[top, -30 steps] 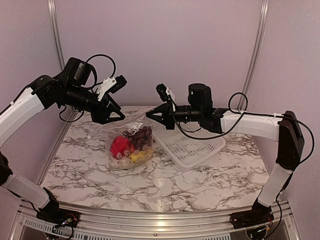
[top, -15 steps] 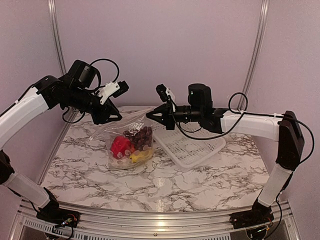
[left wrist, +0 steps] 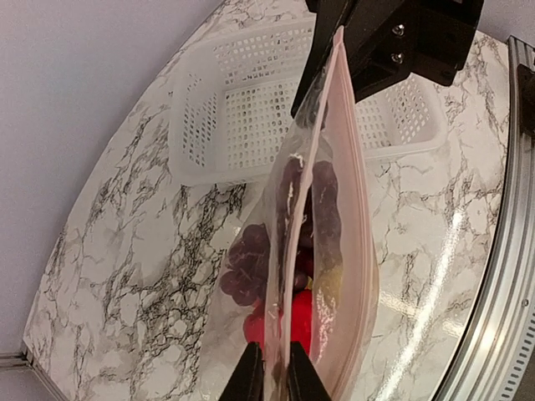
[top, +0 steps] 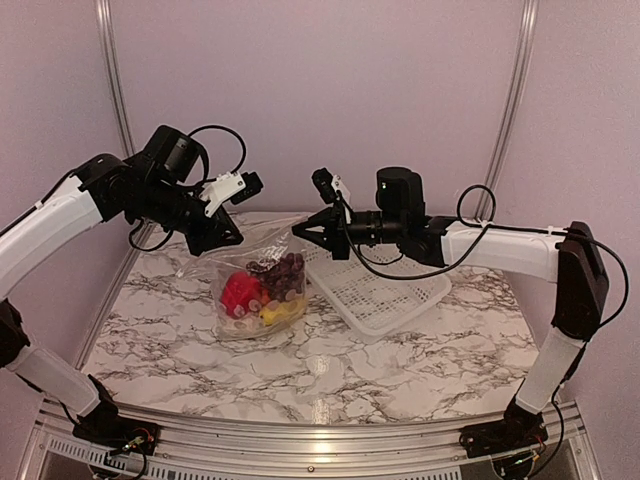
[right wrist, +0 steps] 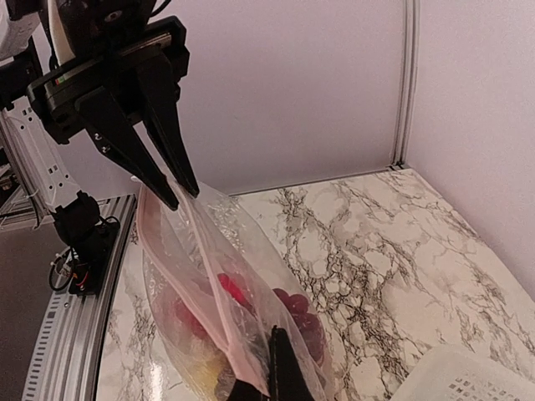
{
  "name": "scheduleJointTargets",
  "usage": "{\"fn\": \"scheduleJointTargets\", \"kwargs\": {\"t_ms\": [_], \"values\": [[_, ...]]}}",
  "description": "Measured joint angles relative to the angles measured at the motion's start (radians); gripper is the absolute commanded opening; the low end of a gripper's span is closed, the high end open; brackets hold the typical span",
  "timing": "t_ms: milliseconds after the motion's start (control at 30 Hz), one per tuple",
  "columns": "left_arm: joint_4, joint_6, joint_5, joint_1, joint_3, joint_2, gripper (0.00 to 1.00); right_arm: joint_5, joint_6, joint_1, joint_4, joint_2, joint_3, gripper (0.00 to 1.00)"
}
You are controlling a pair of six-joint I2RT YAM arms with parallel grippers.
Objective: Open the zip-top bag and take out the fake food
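Table: white marble-look top with black veins (top: 400, 360), and a metal rail (top: 300, 440) along its near edge.
Room: plain pale lilac walls (top: 320, 90), with silver posts (top: 513, 90) rising at the back corners.
Zip-top bag: the zip-top bag (top: 228, 322) is left of centre on the table. Its top edge is stretched between the two hands and its bottom seems to rest on the marble.
Fake food: the fake food is inside the bag, with a dark grape bunch (top: 283, 272) high up, a red piece (top: 238, 292) beside it and a yellow piece (top: 272, 315) low down.
Basket: a white lattice basket (top: 385, 295) sits just right of the bag.
Left hand: the left hand (top: 222, 238) is closing on the bag's top edge, just in from the left corner.
Right hand: the right hand (top: 305, 230) is pinching the opposite corner.
Top view only: both arms reach in from either side and the whole table is in view.
Left wrist view only: the bag is seen edge-on. Its pink zip strip (left wrist: 349, 142) runs away to the other hand, with the basket beyond.
Right wrist view only: the marble's far corner meets the wall. I cannot tell whether the zip is parted.
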Motion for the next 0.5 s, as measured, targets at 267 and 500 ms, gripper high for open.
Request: {"fn": "scheduleJointTargets", "kwargs": {"t_ms": [267, 500], "values": [[0.042, -0.17, -0.008, 0.007, -0.001, 0.0, 0.0, 0.004, 0.031, 0.0, 0.02, 0.006, 0.008, 0.0], [0.079, -0.422, -0.057, 0.03, -0.043, -0.106, 0.0, -0.005, 0.105, 0.018, 0.086, 0.134, 0.163, 0.0]]}}
